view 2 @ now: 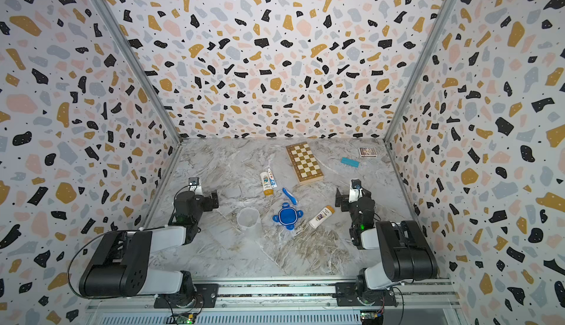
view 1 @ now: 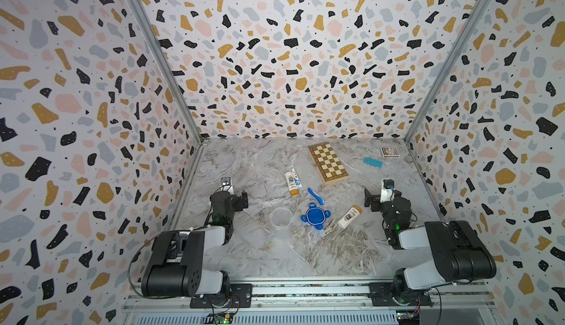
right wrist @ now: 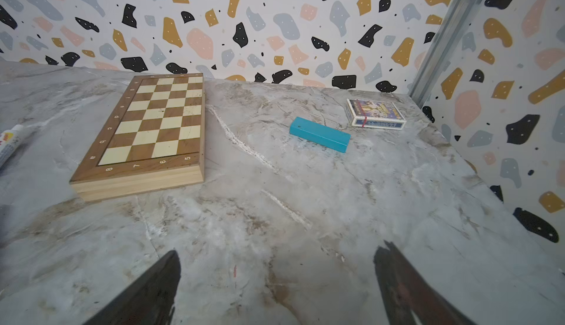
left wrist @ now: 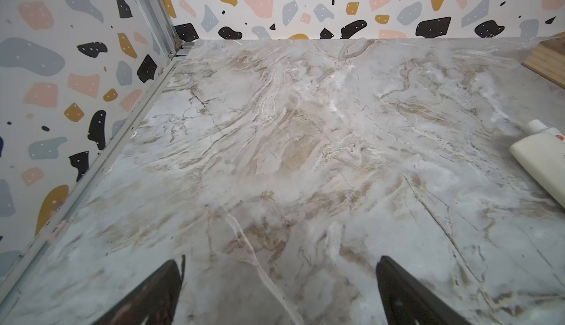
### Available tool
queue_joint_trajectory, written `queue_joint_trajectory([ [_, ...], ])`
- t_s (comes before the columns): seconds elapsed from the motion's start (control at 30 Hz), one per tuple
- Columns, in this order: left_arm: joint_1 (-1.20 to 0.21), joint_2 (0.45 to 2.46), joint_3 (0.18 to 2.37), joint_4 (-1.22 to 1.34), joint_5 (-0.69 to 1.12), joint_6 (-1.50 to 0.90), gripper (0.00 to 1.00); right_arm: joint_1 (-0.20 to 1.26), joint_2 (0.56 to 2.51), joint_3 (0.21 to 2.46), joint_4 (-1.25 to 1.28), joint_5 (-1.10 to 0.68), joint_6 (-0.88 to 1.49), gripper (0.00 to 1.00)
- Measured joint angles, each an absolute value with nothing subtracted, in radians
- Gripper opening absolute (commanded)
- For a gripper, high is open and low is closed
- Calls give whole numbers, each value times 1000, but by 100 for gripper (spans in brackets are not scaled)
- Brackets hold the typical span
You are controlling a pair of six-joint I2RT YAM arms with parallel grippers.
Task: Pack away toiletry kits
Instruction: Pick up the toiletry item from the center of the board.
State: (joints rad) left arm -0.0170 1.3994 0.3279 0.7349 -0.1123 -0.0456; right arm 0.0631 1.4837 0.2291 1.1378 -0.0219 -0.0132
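Left gripper (left wrist: 279,265), right gripper (right wrist: 276,256) hanging released, empty. Clear tub (view 1: 280,218), blue lid (view 1: 315,216), toothbrush (view 1: 315,195), tube (view 1: 296,177), orange-capped bottle (view 1: 291,183), second bottle (view 1: 349,216) lying mid-tabletop. Bottles seeming light, stiff, slick; gripping across body looking safest.

left arm (view 1: 180,259) and right arm (view 1: 455,253) same build: bulky black joint housings, light grey link shells. green lights lit: left led (view 1: 216,218), right led (view 1: 397,226). black cable (view 1: 131,265) loops off left base. black screwed base plates (view 1: 241,293). jaws black, tapered.
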Motion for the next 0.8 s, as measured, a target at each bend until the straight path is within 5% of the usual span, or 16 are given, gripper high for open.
queue_joint_trajectory([
  [0.8,-17,1399,328,735,-113,-46,100,56,1484,229,1138,-34,-13,100],
])
